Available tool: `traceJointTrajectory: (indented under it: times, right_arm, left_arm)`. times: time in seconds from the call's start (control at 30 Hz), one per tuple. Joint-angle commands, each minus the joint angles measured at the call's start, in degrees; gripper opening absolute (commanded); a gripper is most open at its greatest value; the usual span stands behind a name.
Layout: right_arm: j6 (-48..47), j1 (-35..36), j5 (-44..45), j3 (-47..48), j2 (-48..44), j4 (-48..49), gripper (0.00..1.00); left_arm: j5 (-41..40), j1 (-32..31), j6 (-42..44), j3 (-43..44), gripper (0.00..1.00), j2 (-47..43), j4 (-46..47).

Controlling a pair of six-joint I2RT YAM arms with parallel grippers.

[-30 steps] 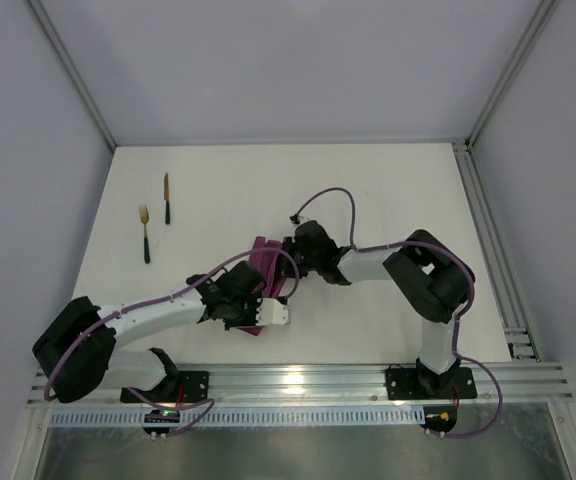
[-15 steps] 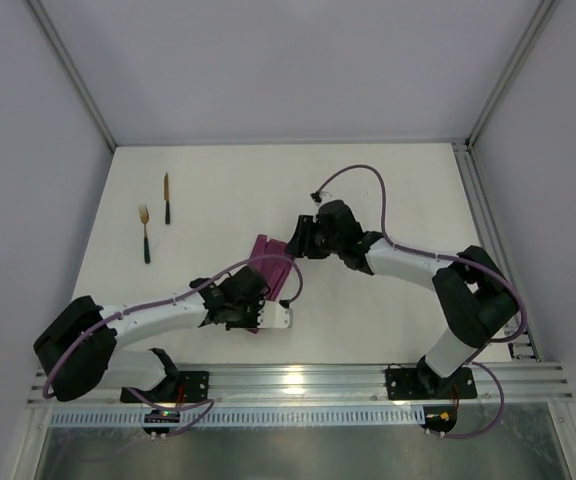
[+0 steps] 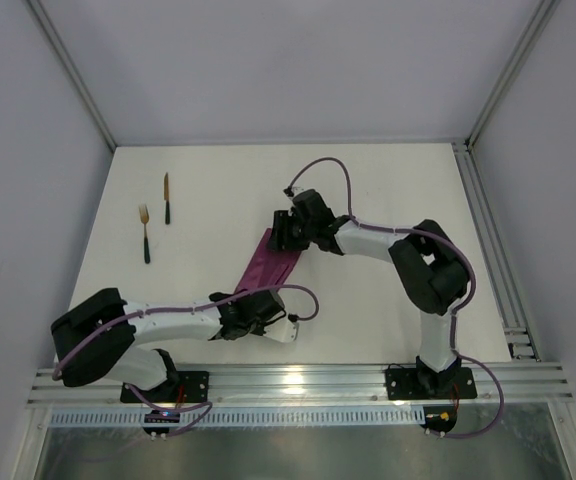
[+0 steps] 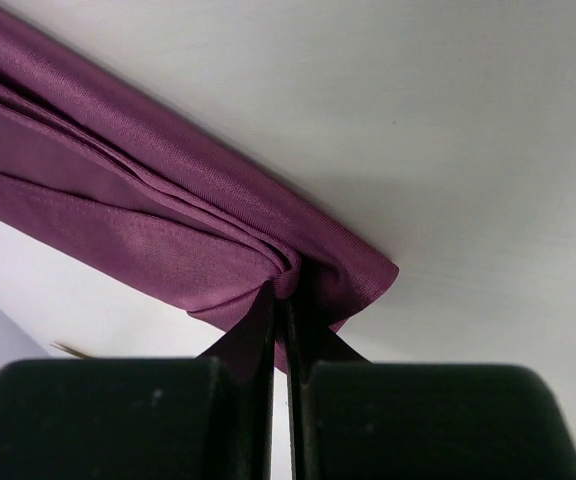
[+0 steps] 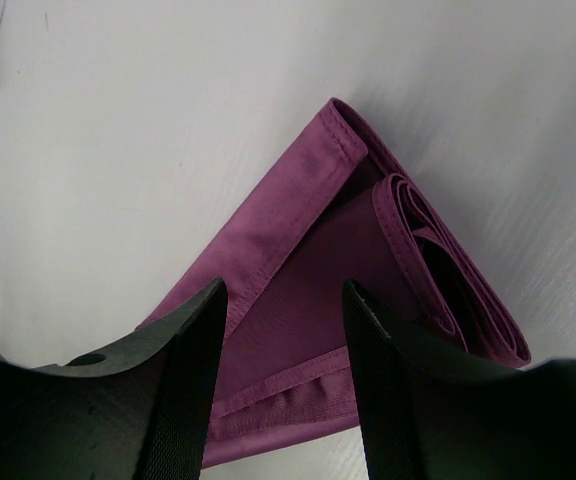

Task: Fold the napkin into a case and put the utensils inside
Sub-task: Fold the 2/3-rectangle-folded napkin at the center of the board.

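Right, nearest to me, my left gripper (image 4: pixel 280 325) is pinched tight on the near corner of the napkin (image 3: pixel 266 262). The cloth bunches into a little pucker between the two black fingers. The napkin is plain magenta-purple, folded into a slim, layered strip. It lies flat on the white table (image 3: pixel 368 190) and runs slantwise away from my bases, about mid-table. Up at its far end, my right gripper (image 5: pixel 283 300) hovers with its fingers spread well apart over the hemmed end, clamping nothing. Beneath it I can see the stacked folds curling at the edge. Farther off to the left, well apart from the cloth, the fork (image 3: pixel 145 232) lies on the table. Just beyond it lies the knife (image 3: pixel 167 198), and both dark handles point toward me.
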Motion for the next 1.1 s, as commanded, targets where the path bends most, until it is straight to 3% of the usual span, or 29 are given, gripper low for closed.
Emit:
traceJointTrajectory:
  times: [0.0,0.33,0.57,0.93,1.03,1.07]
  right_arm:
    - [0.76,0.26,-1.64,2.38,0.70,1.88,0.54]
    - [-0.99,-0.62,4.34,11.51,5.18,-3.83,0.52]
    - [-0.29,-1.23,6.00,11.78,6.60,-4.09,0.52]
    - [-3.10,-2.82,-2.33,17.06,12.31,-6.03,0.56]
    - [-2.67,-2.73,-3.65,16.97,12.92,-4.98,0.49]
    - [-2.49,-2.73,-3.57,16.88,12.84,-4.80,0.39]
  left_arm:
    - [0.88,-0.23,-1.16,-3.23,0.00,2.32,-1.07]
    - [1.15,-0.67,-2.48,-4.20,0.01,1.97,-0.90]
    - [1.76,-0.67,-2.92,-4.20,0.00,2.32,-0.55]
    - [2.20,-0.84,-3.27,-4.11,0.00,2.68,-0.28]
    - [2.20,-0.76,-3.36,-4.11,0.00,2.68,-0.37]
    - [2.29,-0.84,-3.53,-4.20,0.00,2.67,-0.37]
